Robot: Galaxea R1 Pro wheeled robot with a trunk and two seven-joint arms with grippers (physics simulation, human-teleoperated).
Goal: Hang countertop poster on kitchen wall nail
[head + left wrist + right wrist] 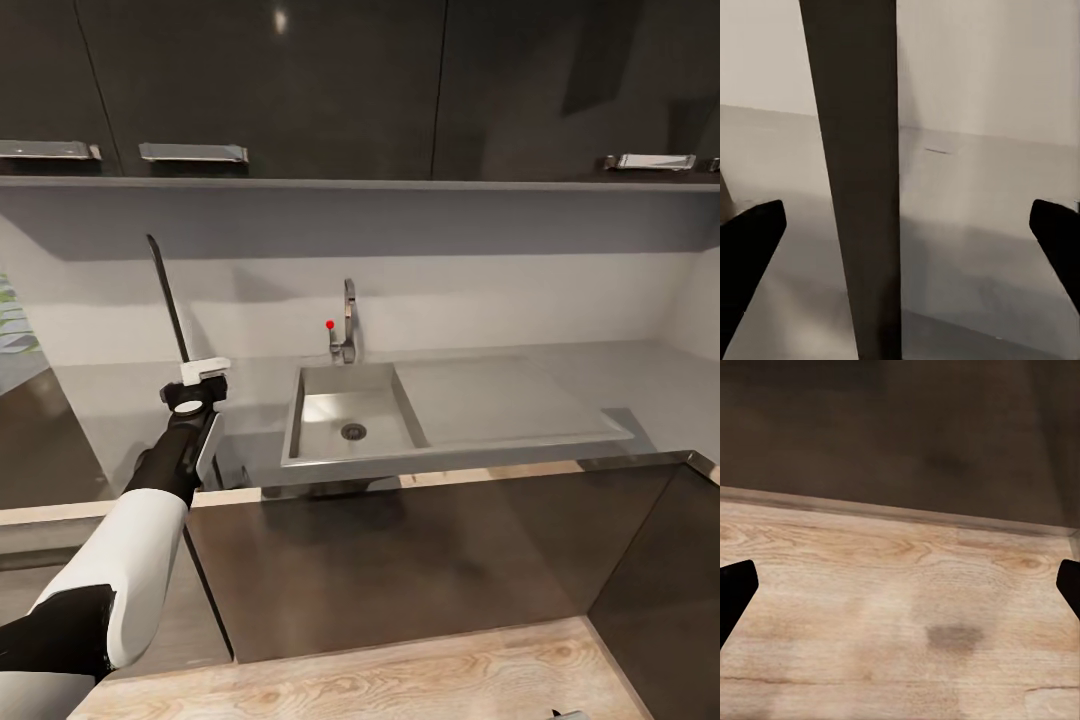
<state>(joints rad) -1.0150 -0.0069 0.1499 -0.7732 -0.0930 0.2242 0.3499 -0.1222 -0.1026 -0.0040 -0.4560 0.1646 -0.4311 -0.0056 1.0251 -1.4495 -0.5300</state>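
My left gripper [203,377] is clamped on the bottom edge of the poster [168,300], which stands upright above it, edge-on to the head camera, so it reads as a thin dark blade against the pale backsplash. I judge I'm carrying it vertical so that it is ready to go flat to a wall once I find a nail. The left wrist view gives what the head view can't: the poster [859,180] as a broad dark band between the fingertips [750,240], which look spread wide apart even though the poster is held, so the contact itself is hidden. Below lies the grey kitchen countertop [110,400], with sink [350,415] and faucet [346,320] alongside. My right gripper [900,600] hangs released over the wooden floor [900,585], beside a dark cabinet front [900,427].
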